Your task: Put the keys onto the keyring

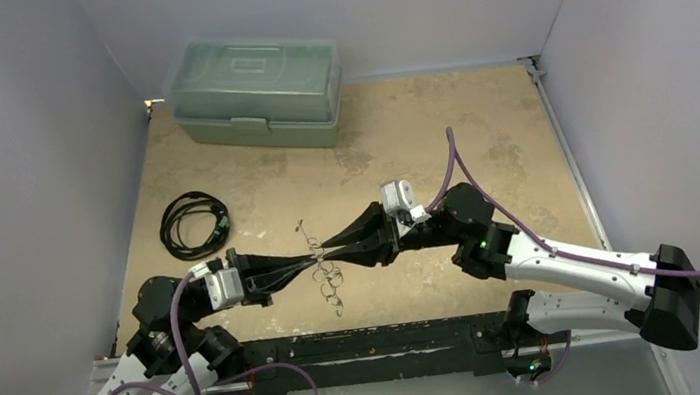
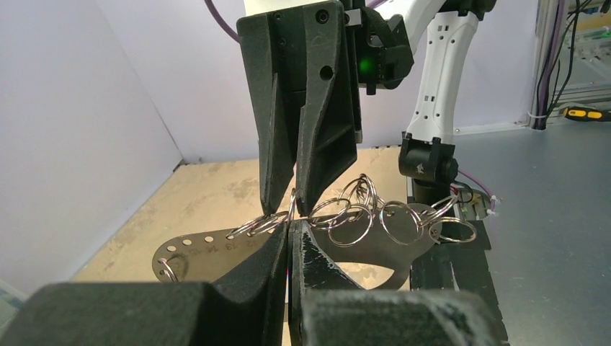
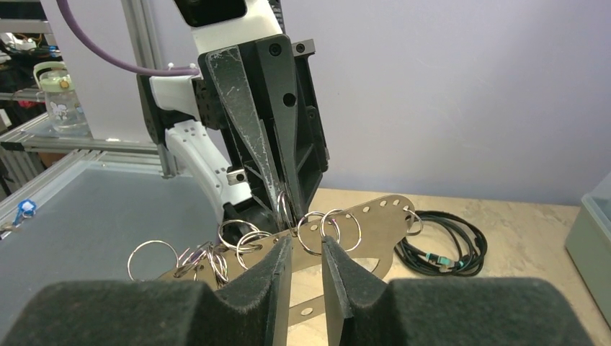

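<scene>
Left gripper [image 2: 290, 234] first: my fingers there are drawn almost together, with only a hairline between the pads. As far as I can see they pinch the upper edge of the keyring [image 2: 209, 259], a flat pale metal plate with a row of small holes. It hangs in the air off the table [image 1: 480, 141], its face square to me. Holding it up like this, I judge, leaves the rings [image 2: 346, 213] free to dangle along that edge where my other arm can work them.

Right gripper [image 3: 306, 249] meets the left one tip to tip from the plate's opposite face. Its jaws are narrow and one ring stands in the slit between them, but I cannot tell whether the pads bite it. My guess is that this ring is being steadied or pried so a key could be threaded on.

I can pick out none of the keys in any view, so I judge none is on yet.

Farther out, beyond the plate from my right wrist, a coiled black cable [image 3: 439, 245] lies on the table. Well past both tips sits a green lidded box [image 1: 258, 93].
</scene>
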{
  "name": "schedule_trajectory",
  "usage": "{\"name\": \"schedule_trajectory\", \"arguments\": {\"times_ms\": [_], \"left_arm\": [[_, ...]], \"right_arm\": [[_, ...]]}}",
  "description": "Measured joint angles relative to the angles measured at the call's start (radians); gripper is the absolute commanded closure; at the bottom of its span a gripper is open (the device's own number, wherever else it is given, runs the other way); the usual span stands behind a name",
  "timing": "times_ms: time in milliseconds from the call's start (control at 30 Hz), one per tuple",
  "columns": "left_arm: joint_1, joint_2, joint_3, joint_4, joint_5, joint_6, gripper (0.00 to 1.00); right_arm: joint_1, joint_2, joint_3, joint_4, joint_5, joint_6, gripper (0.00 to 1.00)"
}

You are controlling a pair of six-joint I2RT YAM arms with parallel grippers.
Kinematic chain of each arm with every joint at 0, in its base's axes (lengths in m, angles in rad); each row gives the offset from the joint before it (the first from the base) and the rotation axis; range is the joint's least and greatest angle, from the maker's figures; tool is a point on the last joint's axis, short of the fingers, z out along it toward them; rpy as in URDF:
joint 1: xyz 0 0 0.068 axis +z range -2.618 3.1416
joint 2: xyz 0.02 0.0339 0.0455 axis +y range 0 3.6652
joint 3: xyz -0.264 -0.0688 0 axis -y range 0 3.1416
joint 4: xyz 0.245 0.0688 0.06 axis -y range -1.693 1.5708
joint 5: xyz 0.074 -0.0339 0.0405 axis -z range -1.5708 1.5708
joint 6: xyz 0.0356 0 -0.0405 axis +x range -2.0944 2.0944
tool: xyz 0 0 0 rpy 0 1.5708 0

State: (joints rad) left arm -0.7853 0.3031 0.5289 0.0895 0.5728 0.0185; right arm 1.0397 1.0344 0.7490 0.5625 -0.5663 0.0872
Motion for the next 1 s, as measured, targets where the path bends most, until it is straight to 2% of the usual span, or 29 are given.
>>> {"name": "schedule_trajectory", "arguments": {"times_ms": [567,1000], "left_arm": [[0.008,0.001,0.000,0.001,0.007,-0.026,1.00],[0.013,0.001,0.000,0.014,0.018,-0.034,1.00]], "right_arm": [[-0.001,0.037,0.000,0.031,-0.032,0.018,0.77],[-0.005,0.039,0.000,0.055,-0.055,0.026,0.75]]}}
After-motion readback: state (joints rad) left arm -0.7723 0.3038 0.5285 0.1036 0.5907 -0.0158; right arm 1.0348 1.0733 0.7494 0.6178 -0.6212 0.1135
